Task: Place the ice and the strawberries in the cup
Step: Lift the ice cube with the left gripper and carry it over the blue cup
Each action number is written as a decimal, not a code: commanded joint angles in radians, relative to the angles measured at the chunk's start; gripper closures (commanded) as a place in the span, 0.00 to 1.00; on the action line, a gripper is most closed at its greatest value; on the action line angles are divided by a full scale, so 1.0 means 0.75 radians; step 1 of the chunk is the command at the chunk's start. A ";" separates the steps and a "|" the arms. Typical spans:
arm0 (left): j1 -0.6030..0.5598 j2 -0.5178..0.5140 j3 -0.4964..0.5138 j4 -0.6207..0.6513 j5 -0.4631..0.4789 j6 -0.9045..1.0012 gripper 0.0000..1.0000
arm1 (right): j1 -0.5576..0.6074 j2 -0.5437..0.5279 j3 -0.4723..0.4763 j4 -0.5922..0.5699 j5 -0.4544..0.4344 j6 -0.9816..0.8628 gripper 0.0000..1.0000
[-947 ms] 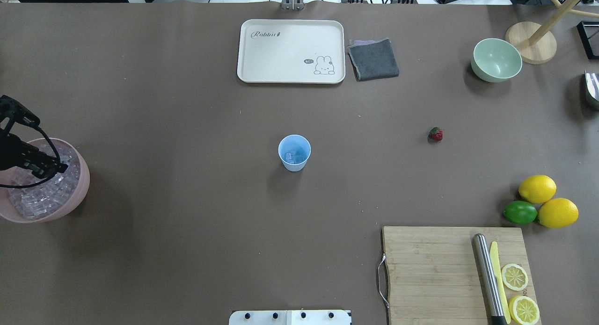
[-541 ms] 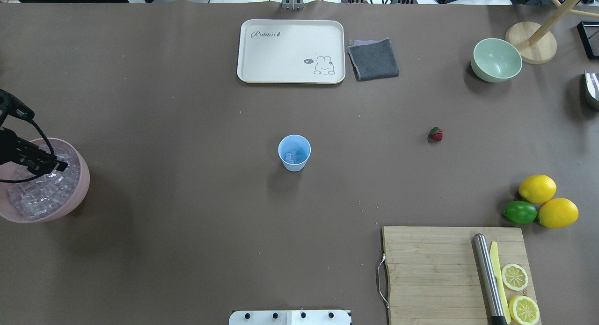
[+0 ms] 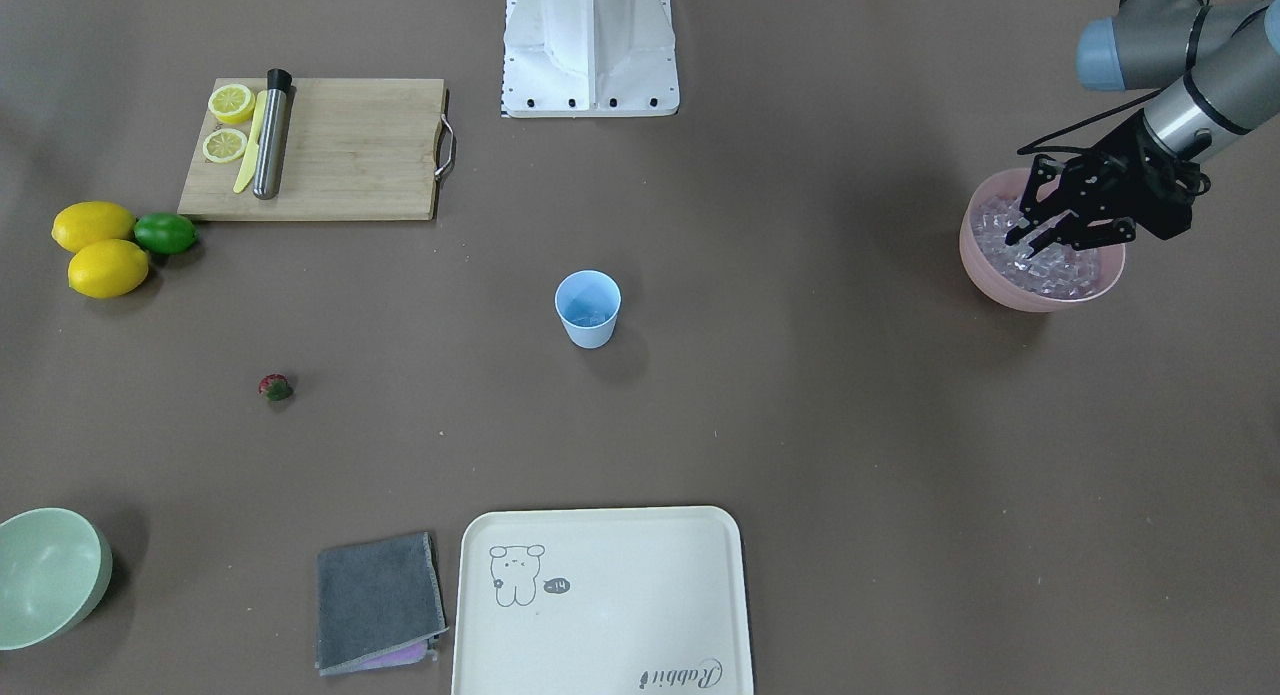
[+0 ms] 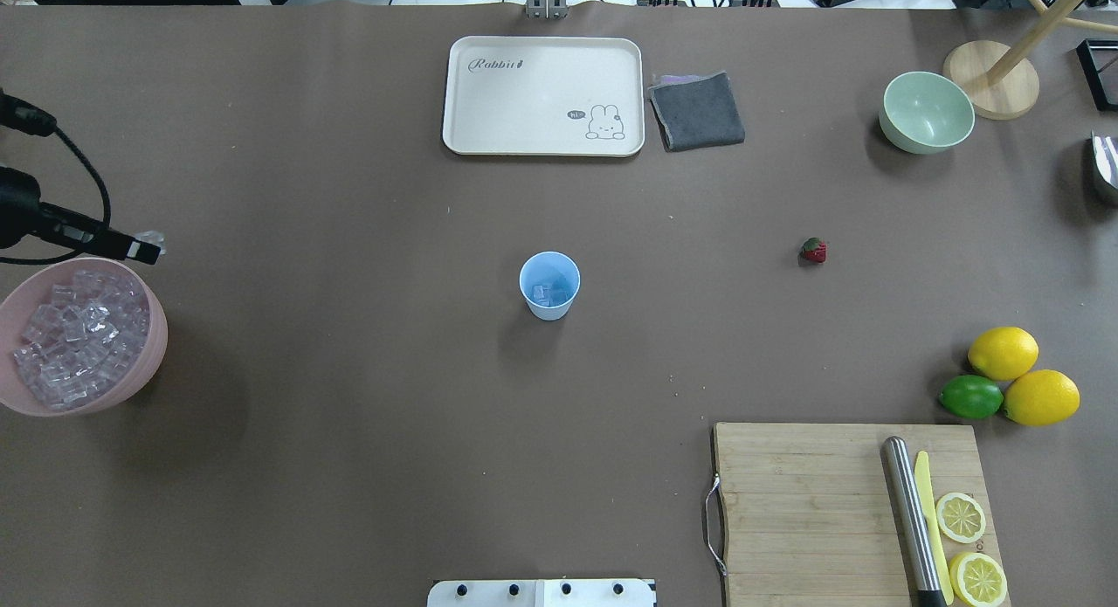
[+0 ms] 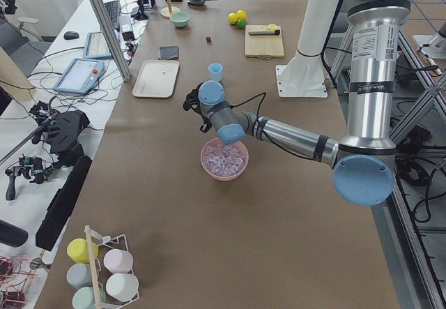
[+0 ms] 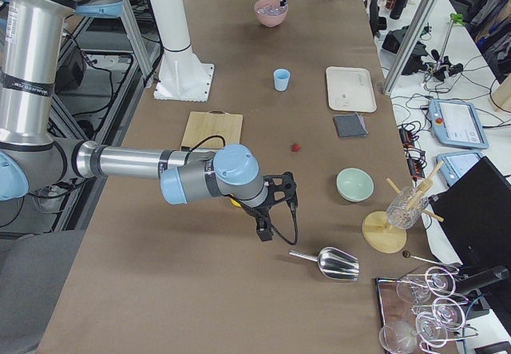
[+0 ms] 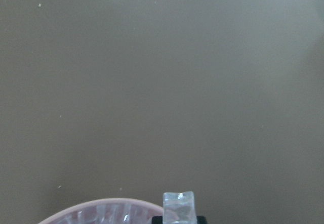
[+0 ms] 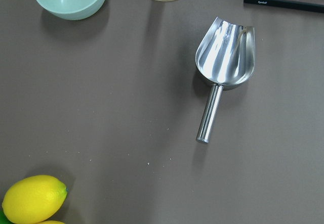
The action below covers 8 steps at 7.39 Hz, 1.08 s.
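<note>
One ice cube (image 4: 153, 238) is sitting pinched between the fingertips of the left gripper (image 4: 144, 250), which is hanging just off the rim of the pink bowl (image 4: 161, 345), at about its 1 o'clock in the overhead view. The ice (image 4: 74, 341) is lying heaped in that bowl. The cup (image 4: 550, 308) is standing near the table's middle, well apart at the bowl's 3 o'clock, and it seems to be holding a few clear cubes already. The strawberry (image 4: 813, 251) is lying on the bare table at the cup's 3 o'clock, untouched.

Judging by this, the ice-carrying step is under way. The next move is calling for a level carry toward 3 o'clock, a stop over the cup's mouth, then a release low enough that the slick cube is not bouncing out.

From the left wrist view the cube (image 7: 178, 207) is showing clearly at 6 o'clock, clamped, with the bowl's rim (image 7: 101, 203) at 7 o'clock, which is hard to make out from the front-facing view, where the cube is blending into the heap behind it. The overhead view is giving the whole route to the cup.

Only the exterior right view is showing the right gripper (image 6: 263, 232), hovering near a metal scoop (image 8: 223, 57), and it is released.
</note>
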 commanded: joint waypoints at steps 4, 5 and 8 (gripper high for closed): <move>0.347 -0.328 -0.013 -0.066 0.385 -0.895 1.00 | -0.001 0.000 0.000 0.000 0.000 0.010 0.00; 0.449 -0.381 -0.005 -0.060 0.532 -0.997 1.00 | -0.001 0.002 0.002 0.000 0.000 0.010 0.00; 0.713 -0.583 0.011 0.132 0.948 -1.163 1.00 | -0.001 0.002 0.000 0.000 0.000 0.012 0.00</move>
